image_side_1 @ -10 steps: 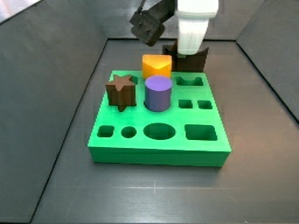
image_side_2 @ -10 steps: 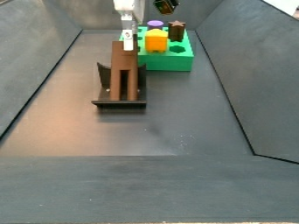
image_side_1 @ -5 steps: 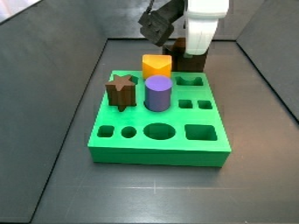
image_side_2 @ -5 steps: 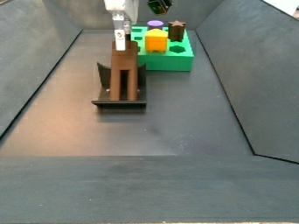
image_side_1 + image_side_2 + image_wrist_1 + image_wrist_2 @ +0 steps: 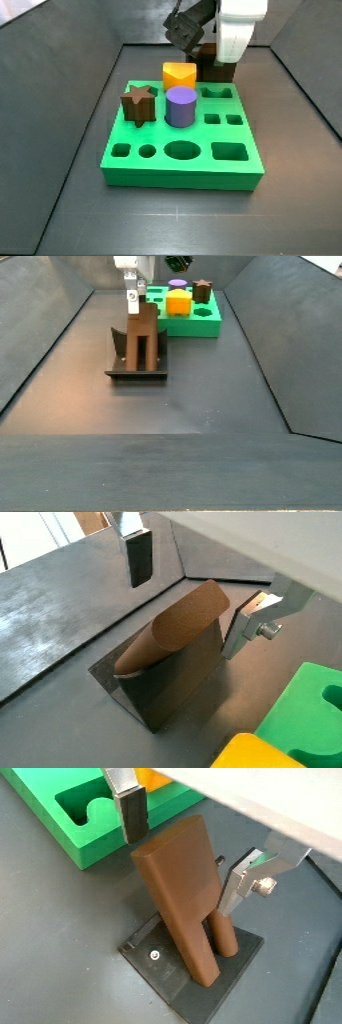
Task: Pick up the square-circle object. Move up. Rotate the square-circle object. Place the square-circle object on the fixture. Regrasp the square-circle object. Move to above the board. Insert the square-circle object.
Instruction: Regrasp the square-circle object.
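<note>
A dark grey surface (image 5: 187, 406) walled in by grey panels holds everything here. On it, the square-circle object (image 5: 181, 898) leans on the fixture (image 5: 167, 968). Its flat brown length slopes up from the base plate, and a rounder section shows low beside it in a wrist view. In a side view the fixture (image 5: 134, 351) stands just short of the board (image 5: 190, 318), apart from it.

The gripper (image 5: 182, 873) is at the fixture, released. One dark-padded finger (image 5: 131, 816) and the silver one (image 5: 247, 878) stand either side of the object's upper end, with a gap visible on each side, so nothing is gripped. Whether a pad brushes the piece I cannot tell.

By the look of it, pick-up, lift, rotation and placing on the fixture are done. The regrasp is the step in hand and not yet made. Carrying the piece above the board and inserting it remain.

On the board (image 5: 174, 160) a yellow block (image 5: 179, 75), a purple cylinder (image 5: 181, 107) and a brown star peg (image 5: 138, 103) already sit in place, and several holes are open.
</note>
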You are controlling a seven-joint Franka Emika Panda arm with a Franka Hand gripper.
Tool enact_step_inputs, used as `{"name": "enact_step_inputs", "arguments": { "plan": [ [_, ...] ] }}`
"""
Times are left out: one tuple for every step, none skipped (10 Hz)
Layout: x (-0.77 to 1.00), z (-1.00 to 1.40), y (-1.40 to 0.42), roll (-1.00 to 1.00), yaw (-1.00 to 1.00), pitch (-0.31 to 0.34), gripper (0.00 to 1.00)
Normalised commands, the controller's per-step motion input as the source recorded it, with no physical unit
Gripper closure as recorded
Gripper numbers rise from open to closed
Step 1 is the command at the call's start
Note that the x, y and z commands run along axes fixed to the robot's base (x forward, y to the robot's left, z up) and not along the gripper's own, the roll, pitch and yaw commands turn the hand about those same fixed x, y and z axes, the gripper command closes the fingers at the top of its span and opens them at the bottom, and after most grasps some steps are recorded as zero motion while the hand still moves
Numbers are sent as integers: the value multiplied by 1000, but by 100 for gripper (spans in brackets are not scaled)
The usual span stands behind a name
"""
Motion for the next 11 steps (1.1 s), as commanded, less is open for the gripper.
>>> {"name": "enact_step_inputs", "arguments": {
  "plan": [
    [79, 0, -11, -33, 68, 204, 0],
    [79, 1, -11, -33, 68, 203, 0],
    [80, 1, -11, -32, 67, 203, 0],
    [80, 1, -11, -32, 67, 202, 0],
    [80, 1, -11, -32, 67, 202, 0],
    [80, 1, -11, -32, 67, 202, 0],
    [80, 1, -11, -32, 66, 202, 0],
    [80, 1, -11, -32, 66, 202, 0],
    [81, 1, -11, -32, 66, 202, 0],
    [81, 1, -11, -32, 66, 202, 0],
    [81, 1, -11, -32, 66, 202, 0]
  ]
}}
